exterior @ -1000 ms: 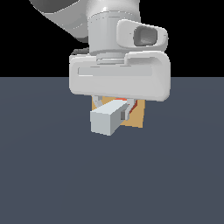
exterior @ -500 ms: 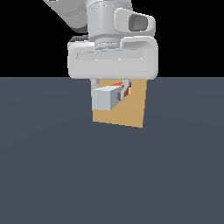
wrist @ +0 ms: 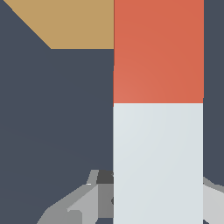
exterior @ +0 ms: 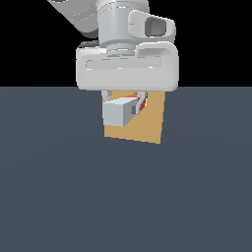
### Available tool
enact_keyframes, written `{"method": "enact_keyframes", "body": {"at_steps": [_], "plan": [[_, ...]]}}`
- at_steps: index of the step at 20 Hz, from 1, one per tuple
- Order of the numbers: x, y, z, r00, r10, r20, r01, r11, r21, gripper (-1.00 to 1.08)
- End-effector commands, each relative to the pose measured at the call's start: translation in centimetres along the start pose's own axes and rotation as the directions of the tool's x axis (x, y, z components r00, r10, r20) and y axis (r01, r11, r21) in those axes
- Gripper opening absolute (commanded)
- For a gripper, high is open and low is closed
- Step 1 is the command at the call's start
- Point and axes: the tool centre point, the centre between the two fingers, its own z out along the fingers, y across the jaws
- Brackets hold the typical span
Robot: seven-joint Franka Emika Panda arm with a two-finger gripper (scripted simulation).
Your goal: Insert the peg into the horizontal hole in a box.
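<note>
From the exterior view, the gripper (exterior: 123, 106) is hanging low over the dark floor, its jaws clamping the peg (exterior: 118, 112) by the grey part; the grey end is facing the camera and the red tip is pointing toward the box (exterior: 147, 123) just behind. The hole is hidden.

From the wrist view, the peg (wrist: 157, 131) is reaching out from the fingers (wrist: 83, 203), red end nearing the box (wrist: 74, 24). It looks stiff, light and smooth, so a mid-bar grip suits it.
</note>
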Motion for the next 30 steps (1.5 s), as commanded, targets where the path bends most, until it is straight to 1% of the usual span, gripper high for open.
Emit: {"method": "enact_keyframes", "body": {"at_steps": [1, 6, 10, 14, 20, 23, 27, 30], "plan": [[0.0, 0.2, -0.4, 1.0, -0.001, -0.002, 0.001, 1.0, -0.007, -1.0], [0.0, 0.1, -0.2, 1.0, -0.001, -0.001, 0.001, 1.0, -0.004, -1.0], [1.0, 0.1, -0.2, 1.0, -0.001, -0.001, 0.001, 1.0, -0.004, -1.0], [3.3, 0.0, -0.3, 1.0, -0.001, -0.002, 0.001, 1.0, -0.004, -1.0], [8.4, 0.0, -0.4, 1.0, -0.001, -0.002, 0.001, 1.0, -0.006, -1.0], [10.4, 0.0, -0.4, 1.0, -0.001, -0.003, 0.001, 1.0, -0.007, -1.0], [11.9, 0.1, -0.4, 1.0, -0.001, -0.003, 0.001, 1.0, -0.008, -1.0], [12.2, 0.2, -0.4, 1.0, -0.001, -0.003, 0.001, 1.0, -0.008, -1.0]]}}
